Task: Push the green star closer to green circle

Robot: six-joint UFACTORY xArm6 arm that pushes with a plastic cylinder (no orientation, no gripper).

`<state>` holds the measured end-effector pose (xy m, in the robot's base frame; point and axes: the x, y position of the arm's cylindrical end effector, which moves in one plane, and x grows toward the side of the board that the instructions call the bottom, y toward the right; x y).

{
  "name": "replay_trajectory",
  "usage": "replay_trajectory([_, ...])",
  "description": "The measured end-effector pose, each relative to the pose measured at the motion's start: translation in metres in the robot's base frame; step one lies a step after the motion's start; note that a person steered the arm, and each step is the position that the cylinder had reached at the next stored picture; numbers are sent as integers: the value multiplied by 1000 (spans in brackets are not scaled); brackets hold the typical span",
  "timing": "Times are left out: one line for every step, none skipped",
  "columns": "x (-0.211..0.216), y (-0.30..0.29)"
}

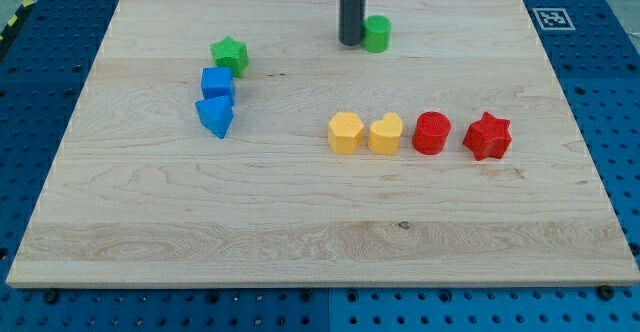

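Desk: a pale wooden desk filled most of the frame, set on a blue perforated base.
Tip: the rod's tip stood in the upper middle of the frame, just left of the green circle, touching it or nearly so.
Claw: the arm carried no claw, only the dark rod, so it held nothing.
Green circle: the green circle sat at the upper middle.
Green star: the green star lay in the upper left, well apart from the green circle and the tip.
Blue blocks: a blue cube sat just below the star, a blue triangular block touching beneath it.
Centre row: yellow hexagon, yellow heart, red circle, red star, left to right.
Containers: none; all blocks rested on the desk.
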<state>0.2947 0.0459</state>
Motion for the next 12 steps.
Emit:
replay_trajectory([-11, -33])
replay_trajectory([-24, -98])
replay_trajectory([-24, -172])
replay_trajectory([-8, -228])
replay_trajectory([35, -228])
replay_trajectory([46, -220])
replay_trajectory([46, -194])
replay_trajectory([52, -153])
replay_trajectory([58, -104])
replay_trajectory([57, -69])
replay_trajectory([51, -60])
replay_trajectory([49, -85])
